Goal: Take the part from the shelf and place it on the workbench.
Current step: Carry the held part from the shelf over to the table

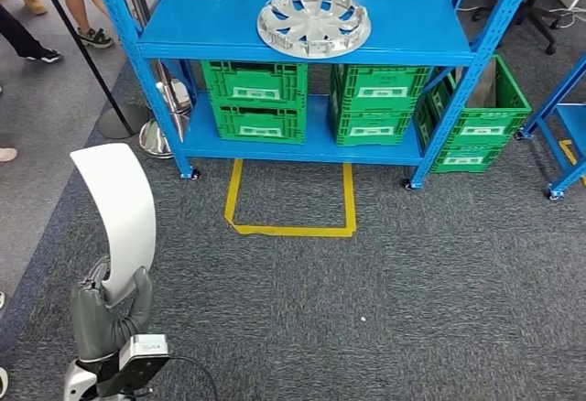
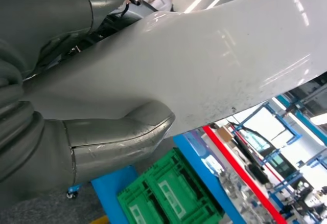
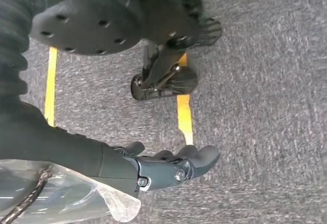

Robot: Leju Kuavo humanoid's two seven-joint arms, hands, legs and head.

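Observation:
My left hand (image 1: 111,317) grips the lower end of a white curved panel (image 1: 117,201), which stands upright over the carpet at the lower left. In the left wrist view the same glossy panel (image 2: 216,65) runs across the picture, with my grey thumb (image 2: 119,134) pressed against its face. A silver wheel cover (image 1: 314,22) lies flat on the top board of the blue shelf (image 1: 207,26) ahead. My right hand (image 3: 169,165) hangs over the grey carpet with its fingers stretched out and nothing in them.
Green crates (image 1: 255,99) (image 1: 376,103) fill the shelf's lower board, and more crates (image 1: 480,117) stand at its right end. A yellow tape square (image 1: 290,229) marks the carpet before the shelf. A stanchion base (image 1: 124,119) and a person's feet (image 1: 90,35) are at the far left.

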